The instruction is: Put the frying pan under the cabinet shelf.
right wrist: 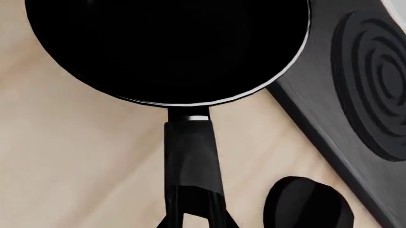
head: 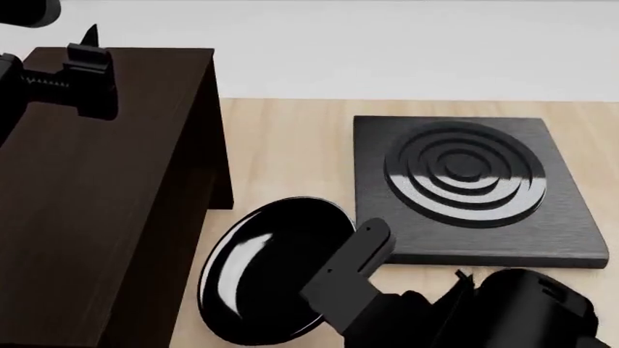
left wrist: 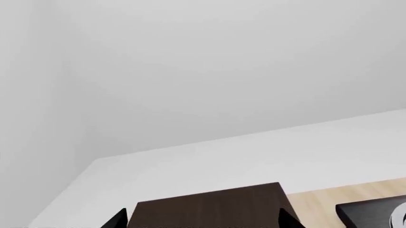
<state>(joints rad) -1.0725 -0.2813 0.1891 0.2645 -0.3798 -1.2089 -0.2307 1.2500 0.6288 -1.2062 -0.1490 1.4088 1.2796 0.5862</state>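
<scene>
My left hand (head: 92, 69) hung over the cabinet (head: 106, 188); I couldn't tell its grip. Right of the cabinet, tilted above the tabletop (head: 280, 152), was the pan (head: 266, 272), its handle (right wrist: 190, 156) clamped in my right hand (head: 363, 254). The burner plate (head: 474, 188) sat farthest right.

The left arm reaches in from the far left of the head view, held high, its wrist level. The left gripper (head: 89, 54) points toward the far side; one thin fingertip (head: 90, 33) sticks up above its dark block, and whether the jaws are parted is hard to tell from here. The right arm comes in from the near right corner, its bulky rounded wrist low. The right gripper (head: 360, 254) stretches left and far, its jaws closed on the pan (head: 266, 268) handle.
</scene>
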